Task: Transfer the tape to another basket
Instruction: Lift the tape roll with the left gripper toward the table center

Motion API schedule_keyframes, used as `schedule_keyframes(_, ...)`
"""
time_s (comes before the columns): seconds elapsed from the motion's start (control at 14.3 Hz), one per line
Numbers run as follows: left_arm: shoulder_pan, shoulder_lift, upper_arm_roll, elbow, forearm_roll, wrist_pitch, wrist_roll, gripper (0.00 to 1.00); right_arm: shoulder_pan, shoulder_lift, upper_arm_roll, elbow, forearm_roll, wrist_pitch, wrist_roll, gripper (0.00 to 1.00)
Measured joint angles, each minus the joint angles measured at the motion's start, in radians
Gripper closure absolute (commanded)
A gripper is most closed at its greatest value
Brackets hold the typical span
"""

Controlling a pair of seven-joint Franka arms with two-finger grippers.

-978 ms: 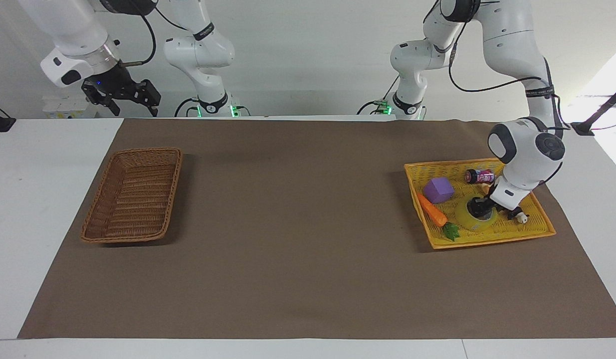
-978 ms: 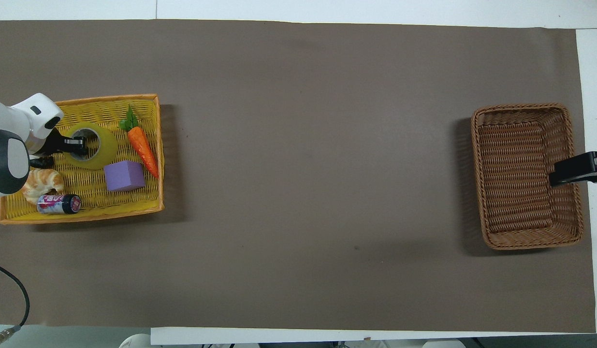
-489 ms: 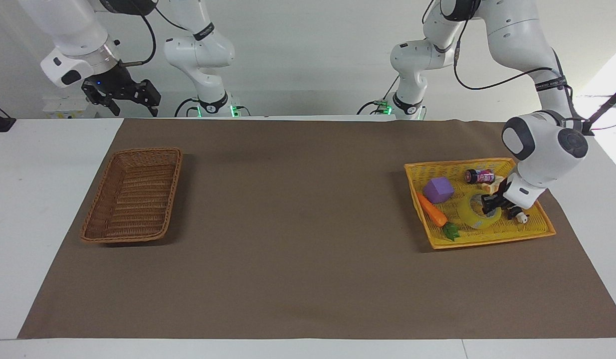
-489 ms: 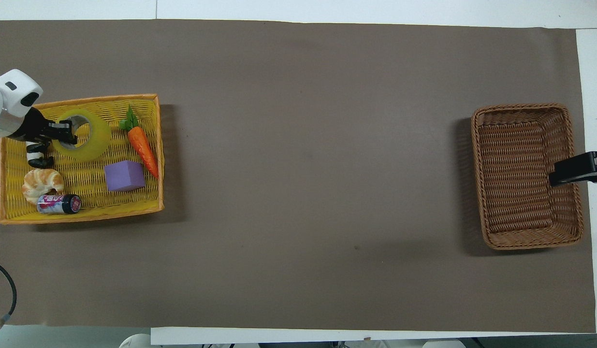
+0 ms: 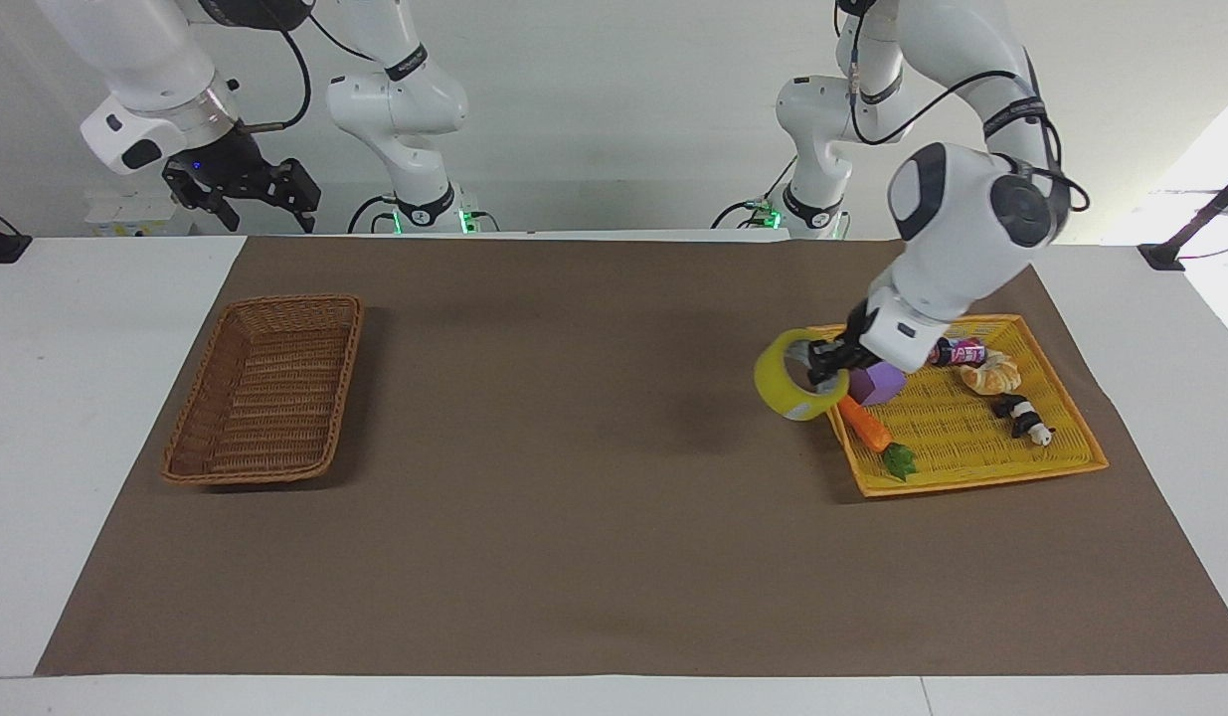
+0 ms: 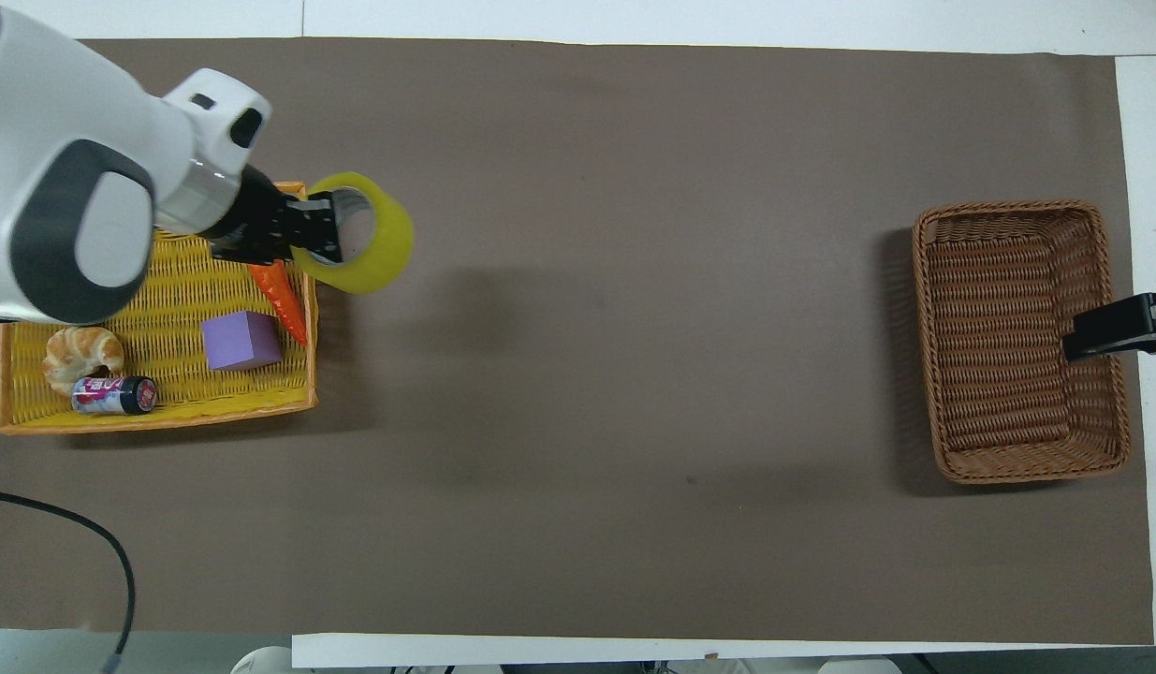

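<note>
The yellow tape (image 5: 788, 378) (image 6: 367, 245) hangs in the air, tilted, over the mat just past the yellow tray's rim on the side toward the right arm. My left gripper (image 5: 824, 364) (image 6: 317, 234) is shut on the tape's wall, one finger through its core. The brown wicker basket (image 5: 265, 390) (image 6: 1019, 339) lies with nothing in it at the right arm's end of the table. My right gripper (image 5: 246, 189) (image 6: 1111, 329) waits open, raised over that basket's edge.
The yellow tray (image 5: 971, 457) (image 6: 156, 412) holds a purple cube (image 5: 880, 382) (image 6: 242, 339), a toy carrot (image 5: 867, 426) (image 6: 280, 292), a croissant (image 5: 991, 374) (image 6: 81, 354), a can (image 5: 960, 350) (image 6: 114, 395) and a small panda figure (image 5: 1021, 416). Brown mat (image 5: 594, 447) spans between tray and basket.
The left gripper has lifted the tape out of the yellow tray and carried it past the tray's rim toward the right arm's end. The right arm has not moved.
</note>
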Motion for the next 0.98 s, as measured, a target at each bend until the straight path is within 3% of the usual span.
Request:
schedule_keyframes(0.14, -0.054, 0.000, 0.000, 0.000, 0.000, 0.000, -0.036, 0.99, 0.000, 0.000, 0.000, 0.000, 0.000, 0.000, 0.000, 0.00)
schedule_keyframes(0.98, -0.093, -0.055, 0.006, 0.037, -0.001, -0.021, -0.096, 1.00, 0.005, -0.005, 0.015, 0.013, 0.051, -0.035, -0.021, 0.00)
